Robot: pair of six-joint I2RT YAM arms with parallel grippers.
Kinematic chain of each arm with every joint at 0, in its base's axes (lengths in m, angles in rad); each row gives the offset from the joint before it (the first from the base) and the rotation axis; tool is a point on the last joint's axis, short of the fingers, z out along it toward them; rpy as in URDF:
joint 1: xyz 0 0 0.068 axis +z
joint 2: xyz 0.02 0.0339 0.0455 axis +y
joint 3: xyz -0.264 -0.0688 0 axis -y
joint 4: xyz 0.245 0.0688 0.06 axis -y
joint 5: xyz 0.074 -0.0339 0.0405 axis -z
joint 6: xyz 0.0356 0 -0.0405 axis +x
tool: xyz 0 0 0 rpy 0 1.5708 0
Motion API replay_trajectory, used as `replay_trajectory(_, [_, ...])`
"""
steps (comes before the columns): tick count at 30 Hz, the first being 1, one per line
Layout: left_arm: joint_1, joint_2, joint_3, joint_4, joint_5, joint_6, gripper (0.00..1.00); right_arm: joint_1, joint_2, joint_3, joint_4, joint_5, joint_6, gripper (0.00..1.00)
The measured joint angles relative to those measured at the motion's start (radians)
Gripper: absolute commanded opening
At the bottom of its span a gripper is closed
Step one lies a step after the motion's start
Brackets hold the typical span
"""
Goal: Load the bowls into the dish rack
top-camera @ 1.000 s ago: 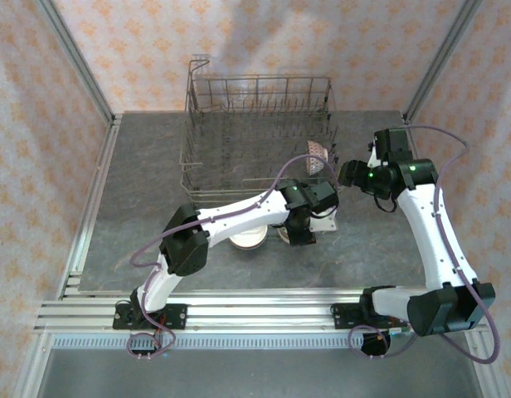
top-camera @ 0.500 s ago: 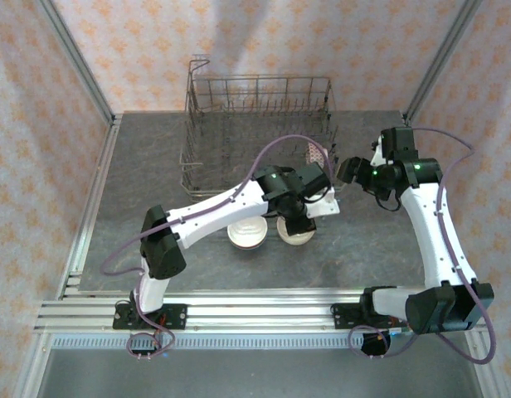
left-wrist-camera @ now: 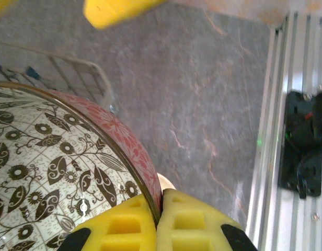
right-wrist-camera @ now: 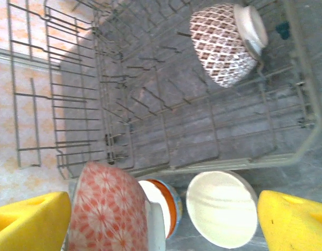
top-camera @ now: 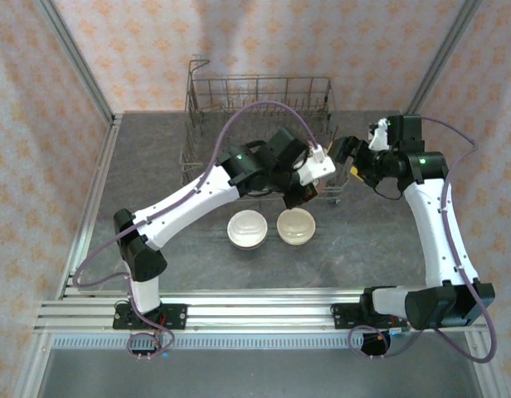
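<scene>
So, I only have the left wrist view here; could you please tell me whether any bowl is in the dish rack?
Observer: Yes, one brown-patterned bowl stands tipped on its side among the tines of the dish rack.
Operator: Thank you. Besides the floral bowl in the left gripper, how many are on the table?
Observer: Two, a white bowl and a cream bowl, side by side in front of the rack.
Operator: And is the right gripper free?
Observer: Yes, it is open, with nothing gripped between its fingers.
</scene>
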Motion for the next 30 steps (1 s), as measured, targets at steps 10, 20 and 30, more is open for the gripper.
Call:
replay_trajectory(10, [0.116, -0.001, -0.006, 0.158, 0.130, -0.053, 0.00, 0.000, 0.040, 0.043, 0.065, -0.120, 0.071, 0.94])
replay_trajectory(20, [0.139, 0.000, -0.035, 0.257, 0.192, -0.060, 0.00, -0.005, 0.047, 0.044, 0.151, -0.210, 0.159, 0.95])
replay_trajectory(30, [0.140, 0.014, -0.055, 0.316, 0.224, -0.079, 0.00, -0.002, 0.059, 0.045, 0.179, -0.267, 0.176, 0.94])
